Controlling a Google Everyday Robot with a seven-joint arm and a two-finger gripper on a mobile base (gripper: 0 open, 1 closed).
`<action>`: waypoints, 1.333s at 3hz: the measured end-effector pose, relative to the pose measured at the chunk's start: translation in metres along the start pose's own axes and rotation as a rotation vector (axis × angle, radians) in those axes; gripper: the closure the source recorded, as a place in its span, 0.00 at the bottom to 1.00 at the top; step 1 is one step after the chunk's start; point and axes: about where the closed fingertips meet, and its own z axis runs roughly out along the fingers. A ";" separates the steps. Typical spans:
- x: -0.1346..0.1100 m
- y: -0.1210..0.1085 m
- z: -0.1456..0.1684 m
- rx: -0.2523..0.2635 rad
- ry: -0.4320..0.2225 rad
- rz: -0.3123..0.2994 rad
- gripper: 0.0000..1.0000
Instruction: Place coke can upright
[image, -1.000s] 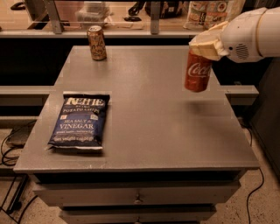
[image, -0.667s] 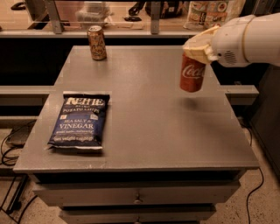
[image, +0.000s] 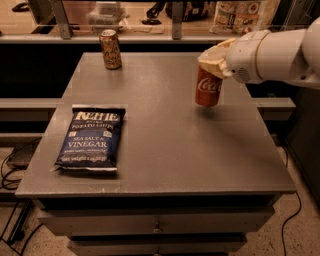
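Three items are noted at the flat grey rectangular surface (image: 165, 155): a small red aluminium coke can (image: 208, 88) with white script, a tan-gold drink can (image: 110, 49) standing at the far left edge, and a dark blue potato chip bag (image: 90, 138) lying flat at the near left. The cream-fingered gripper (image: 214, 64), on the end of a white arm (image: 280, 50) entering from the right, is clamped over the top of the coke can and carries it close to upright, with a slight lean. Compared with a second ago, the coke can has travelled leftward from the right edge toward the right-centre of the surface and sits somewhat lower. A dark shadow lies directly beneath its base, and the can appears to hang just above the surface rather than rest on it. Assessment: the transport stage appears nearly complete and placement is not yet done. The remaining move calls for a straight descent and a clean release. The lean is the risk, since a can let go off-vertical may tip.
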 end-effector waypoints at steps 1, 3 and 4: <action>0.006 -0.002 0.017 0.003 -0.012 0.013 1.00; 0.028 -0.003 0.043 0.006 -0.026 0.085 0.75; 0.027 -0.004 0.042 0.005 -0.026 0.088 0.53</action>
